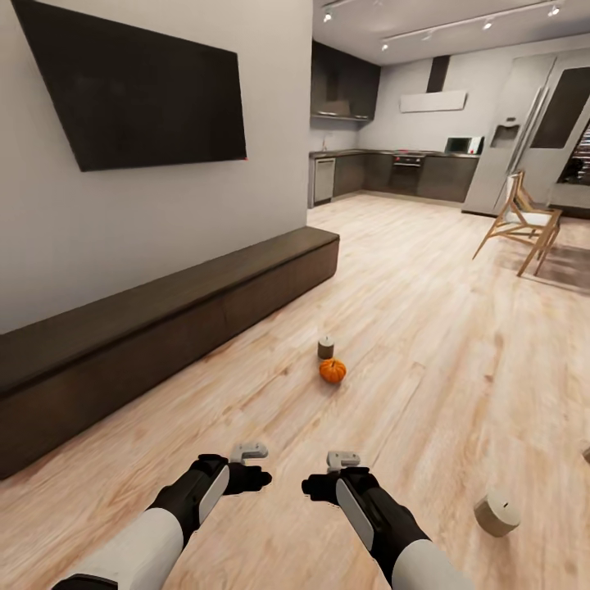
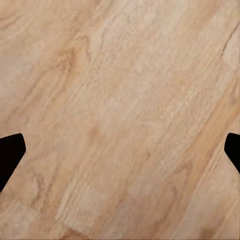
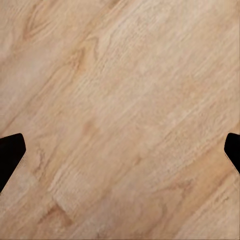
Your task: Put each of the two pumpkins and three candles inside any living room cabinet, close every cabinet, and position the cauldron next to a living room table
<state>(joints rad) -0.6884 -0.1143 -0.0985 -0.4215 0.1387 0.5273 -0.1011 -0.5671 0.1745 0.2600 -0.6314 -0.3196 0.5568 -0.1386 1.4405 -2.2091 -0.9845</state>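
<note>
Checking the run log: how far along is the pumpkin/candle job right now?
Nothing looks done. One pumpkin and a candle sit on the wood floor; another candle stands upright at lower right. The cabinet along the wall looks closed. The left gripper and right gripper are open and empty above the floor. All stowing and the cauldron step remain.
</note>
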